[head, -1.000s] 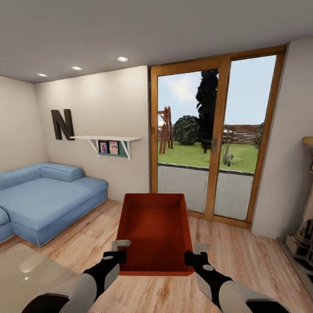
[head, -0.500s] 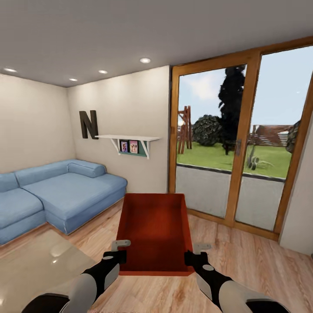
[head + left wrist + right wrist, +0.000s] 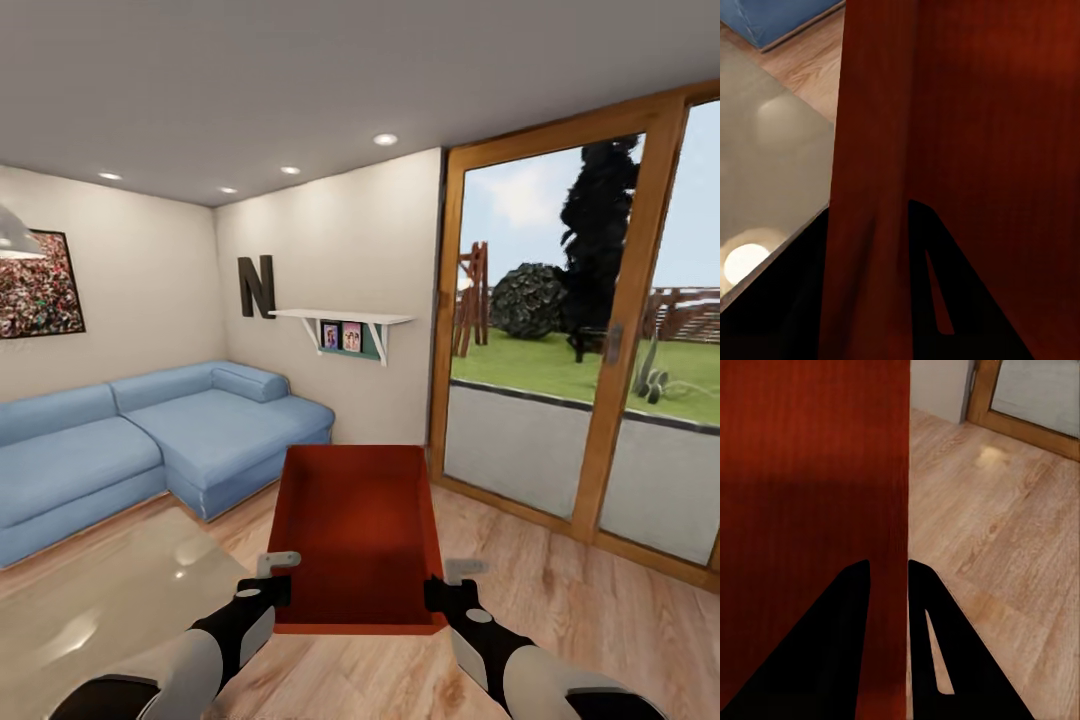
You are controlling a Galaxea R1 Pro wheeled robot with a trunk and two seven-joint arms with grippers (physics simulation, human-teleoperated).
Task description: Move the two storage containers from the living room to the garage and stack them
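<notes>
Orange-red rectangular bin carried level over wood floor; left gripper and right gripper each pinch opposite side walls for balanced transport.

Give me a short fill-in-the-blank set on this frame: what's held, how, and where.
1. The orange-red rectangular storage container is held by ____ grippers at once.
2. The left gripper clamps the container's ____ wall.
3. The plank floor below is light ____.
4. The corner sofa is ____.

Answers: both; left; wood; blue

Bright, sharp render, ceiling spotlights, soft shadows
</notes>
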